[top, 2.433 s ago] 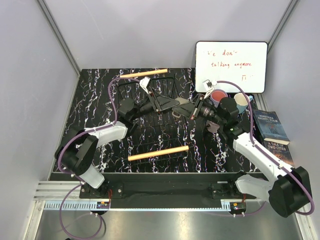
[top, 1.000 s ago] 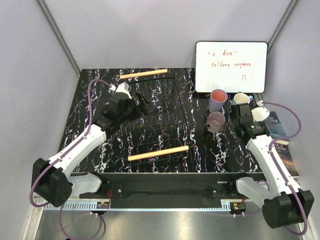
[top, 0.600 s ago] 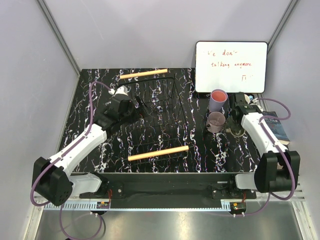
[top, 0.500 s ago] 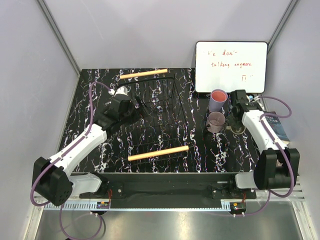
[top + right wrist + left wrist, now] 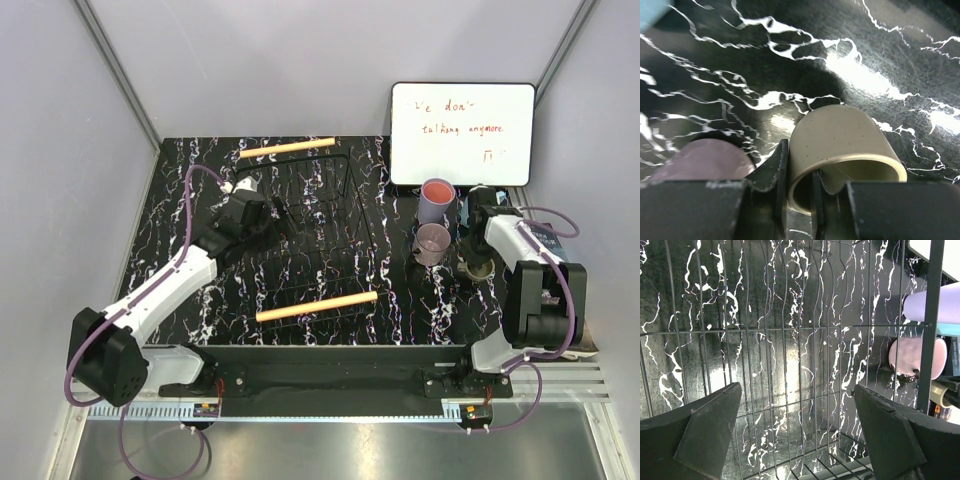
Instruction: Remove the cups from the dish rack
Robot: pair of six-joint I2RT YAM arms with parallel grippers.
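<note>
Beige mug [image 5: 840,140] has its wall pinched in the right tool [image 5: 797,175].

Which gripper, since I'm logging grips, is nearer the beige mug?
Right. The right gripper pinches the mug by its wall; the left gripper hangs open above the rack, far across the table.

The left arm [image 5: 165,285] and right arm [image 5: 516,240] have white shells, black joints, purple cables [image 5: 187,210].

The pincer [image 5: 799,175] grips the wall of a beige mug [image 5: 840,135], one finger inside, one outside. A mauve cup [image 5: 705,160] sits just beside it on the table [image 5: 890,45].
</note>
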